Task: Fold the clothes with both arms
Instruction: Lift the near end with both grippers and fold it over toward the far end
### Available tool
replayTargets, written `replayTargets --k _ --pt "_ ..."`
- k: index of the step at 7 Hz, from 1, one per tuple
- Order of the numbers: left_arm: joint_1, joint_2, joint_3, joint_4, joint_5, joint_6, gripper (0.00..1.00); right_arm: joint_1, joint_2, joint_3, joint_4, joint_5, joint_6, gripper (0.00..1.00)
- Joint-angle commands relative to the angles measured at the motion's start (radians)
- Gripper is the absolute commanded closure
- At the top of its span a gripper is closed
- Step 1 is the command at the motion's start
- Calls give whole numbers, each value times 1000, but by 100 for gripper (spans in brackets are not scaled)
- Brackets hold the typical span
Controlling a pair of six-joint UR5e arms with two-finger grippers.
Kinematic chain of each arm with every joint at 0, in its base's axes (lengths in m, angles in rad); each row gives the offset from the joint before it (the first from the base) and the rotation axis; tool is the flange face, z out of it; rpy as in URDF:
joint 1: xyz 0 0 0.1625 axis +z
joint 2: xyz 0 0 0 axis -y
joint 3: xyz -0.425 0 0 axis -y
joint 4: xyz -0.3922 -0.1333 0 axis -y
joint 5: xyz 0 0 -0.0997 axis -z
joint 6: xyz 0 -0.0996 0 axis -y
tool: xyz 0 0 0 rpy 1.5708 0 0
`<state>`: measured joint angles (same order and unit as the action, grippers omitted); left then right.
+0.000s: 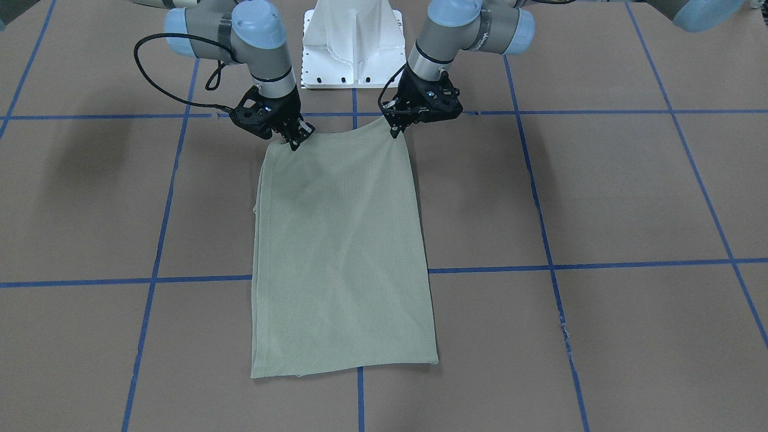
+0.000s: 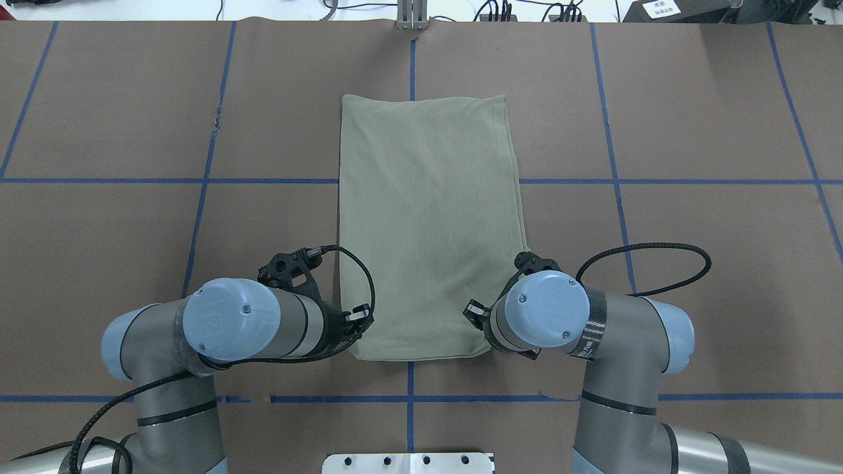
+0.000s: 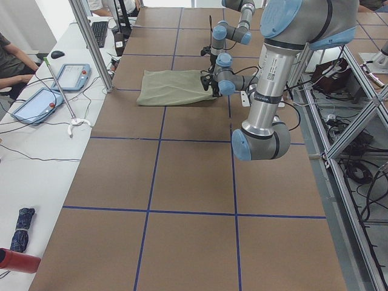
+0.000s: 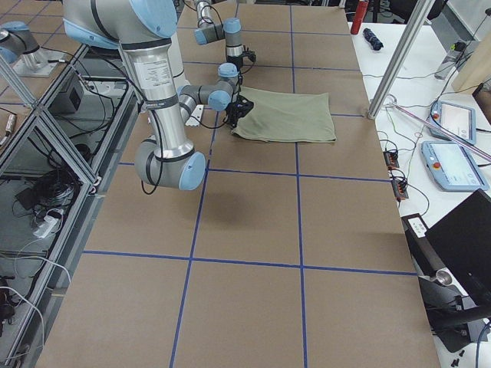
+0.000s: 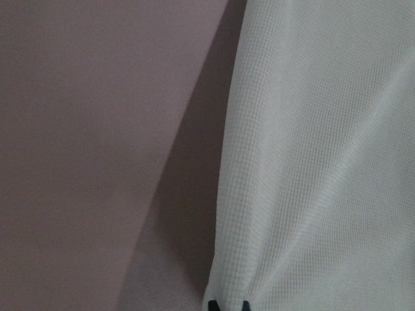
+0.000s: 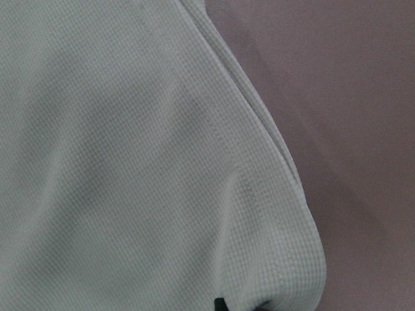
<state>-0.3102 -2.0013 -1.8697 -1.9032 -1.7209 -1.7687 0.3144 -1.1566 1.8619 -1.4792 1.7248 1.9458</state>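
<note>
The olive-green shirt (image 1: 342, 252) lies folded into a long rectangle on the brown table, also in the overhead view (image 2: 428, 217). Of its two corners nearest the robot, only the left one is raised off the table. My left gripper (image 1: 395, 131) is shut on the raised corner; the left wrist view shows the cloth (image 5: 324, 162) pinched between the fingertips. My right gripper (image 1: 295, 143) is shut on the other corner; the right wrist view shows the hem (image 6: 130, 162) bunched at the fingertips. In the overhead view, both sets of fingers show beside the wrists. Neck, label and tag are hidden.
The white pedestal (image 1: 353, 45) stands just behind the grippers. Blue tape lines (image 2: 263, 180) grid the table. A metal post (image 3: 91, 42) and desks with tablets (image 3: 36, 100) stand past the table's far edge, where operators sit.
</note>
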Motion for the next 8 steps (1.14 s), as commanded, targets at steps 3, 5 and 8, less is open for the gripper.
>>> replayTargets --k 3,5,8 --pt "5 10 -81 3 1 2 100 15 -23 95 -9 7 73 100" --pt "68 15 -161 36 1 -11 100 -17 -70 260 -91 34 91 100" --pt "121 38 -339 219 -3 -12 100 -89 -55 393 -196 35 119 100"
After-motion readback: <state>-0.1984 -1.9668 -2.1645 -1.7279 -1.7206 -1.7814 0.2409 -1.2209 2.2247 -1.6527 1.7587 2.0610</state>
